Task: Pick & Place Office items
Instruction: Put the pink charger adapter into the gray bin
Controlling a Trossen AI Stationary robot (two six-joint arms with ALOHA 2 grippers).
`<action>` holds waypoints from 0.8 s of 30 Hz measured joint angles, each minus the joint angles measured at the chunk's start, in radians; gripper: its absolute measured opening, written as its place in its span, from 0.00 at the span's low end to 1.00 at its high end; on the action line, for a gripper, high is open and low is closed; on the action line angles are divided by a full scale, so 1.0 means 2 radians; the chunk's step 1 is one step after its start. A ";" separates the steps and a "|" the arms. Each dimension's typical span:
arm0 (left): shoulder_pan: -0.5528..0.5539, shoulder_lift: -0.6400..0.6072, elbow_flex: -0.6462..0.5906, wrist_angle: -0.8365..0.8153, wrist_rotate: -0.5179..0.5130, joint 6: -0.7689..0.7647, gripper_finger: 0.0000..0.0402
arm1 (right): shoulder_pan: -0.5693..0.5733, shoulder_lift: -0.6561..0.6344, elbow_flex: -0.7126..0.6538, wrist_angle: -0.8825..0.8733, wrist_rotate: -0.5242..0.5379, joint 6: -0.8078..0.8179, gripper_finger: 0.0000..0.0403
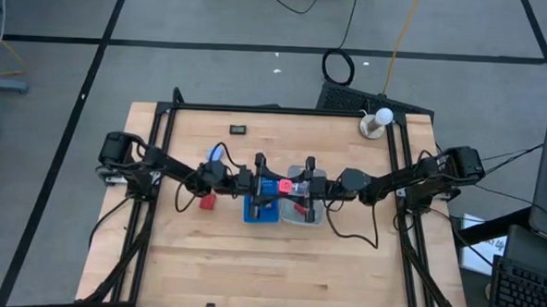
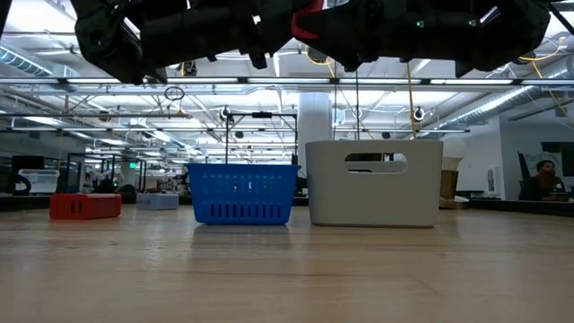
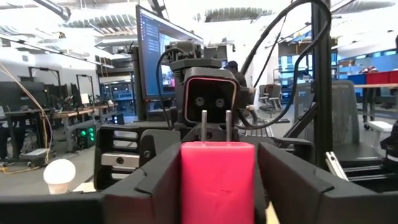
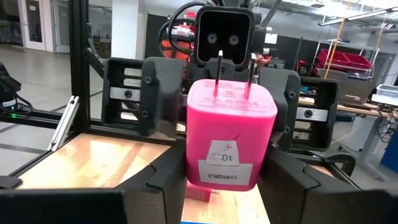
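A pink plug-in charger block [image 1: 284,185] with two metal prongs hangs in the air between both grippers, above the gap between the blue ribbed tray [image 1: 260,212] and the pale tray [image 1: 305,216]. My left gripper [image 1: 274,185] comes from the table's left and my right gripper [image 1: 302,187] from the right, nose to nose, and only the right is shut on the block. A red block [image 1: 207,201] lies flat on the table by the left arm. A black flat rectangle [image 1: 238,129] lies near the far edge. My left gripper is letting go of the charger's side faces [image 3: 186,180] between its two fingers [image 3: 155,183], reaching level from the table's left. The block is lifted clear, prongs [image 3: 214,127] standing upward. My right gripper pinches the same charger by its lower sides [image 4: 193,162] between its fingers [image 4: 292,177], level from the table's right. The labelled face [image 4: 227,168] is toward its wrist, prongs [image 4: 233,68] up.
The blue tray [image 2: 242,193] and pale tray [image 2: 374,184] stand side by side mid-table under the grippers. A pale blue block [image 2: 158,200] sits beyond the red block [image 2: 85,205]. A white bulb on a stand [image 1: 377,123] is at the far right corner. Near half is bare wood.
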 joint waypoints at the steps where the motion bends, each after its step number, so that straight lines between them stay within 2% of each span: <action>1: -0.002 -0.003 0.000 -0.001 -0.001 0.001 0.55 | 0.000 0.000 0.000 0.000 0.000 0.000 0.38; 7: -0.008 -0.022 -0.001 -0.014 -0.003 0.000 0.73 | 0.000 -0.001 0.002 0.004 0.001 0.000 0.37; 12: -0.008 -0.047 -0.001 -0.061 -0.004 -0.002 0.82 | 0.000 -0.001 0.002 0.001 0.001 0.000 0.38; 21: -0.008 -0.121 -0.001 -0.167 -0.004 0.017 0.85 | 0.000 -0.001 0.002 -0.003 0.001 0.002 0.39; 24: -0.008 -0.157 -0.001 -0.211 -0.023 0.026 0.84 | 0.000 -0.001 0.002 -0.004 0.001 0.002 0.38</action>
